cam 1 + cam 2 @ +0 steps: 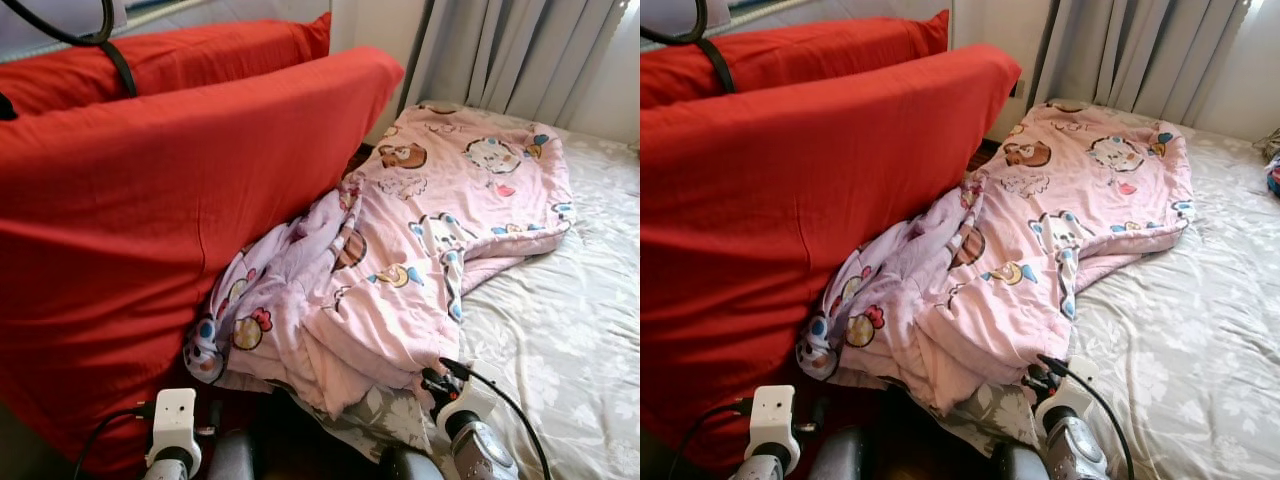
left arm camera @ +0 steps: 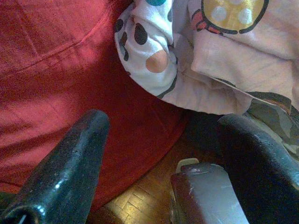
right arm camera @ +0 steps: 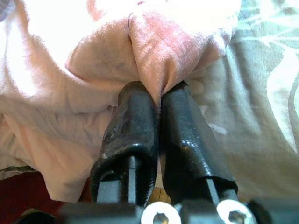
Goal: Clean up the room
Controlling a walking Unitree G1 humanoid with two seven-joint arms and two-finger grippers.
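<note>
The right gripper [image 3: 158, 100] pinches a fold of the pink cartoon-print quilt [image 1: 420, 240] between its closed black fingers [image 3: 131, 126], at the quilt's near edge. The left gripper [image 2: 159, 154] hangs low with fingers spread, empty, beside the large red cushion [image 1: 150, 230]. The quilt lies crumpled on the pale floral bedsheet [image 1: 570, 330], bunched against the cushion.

The red cushion [image 1: 150, 230] is behind the pink blanket's [image 1: 420, 250] left edge. The bed [image 1: 570, 340] runs off the right border. The right gripper's [image 3: 156, 100] fingertips are buried in the blanket's fold.
</note>
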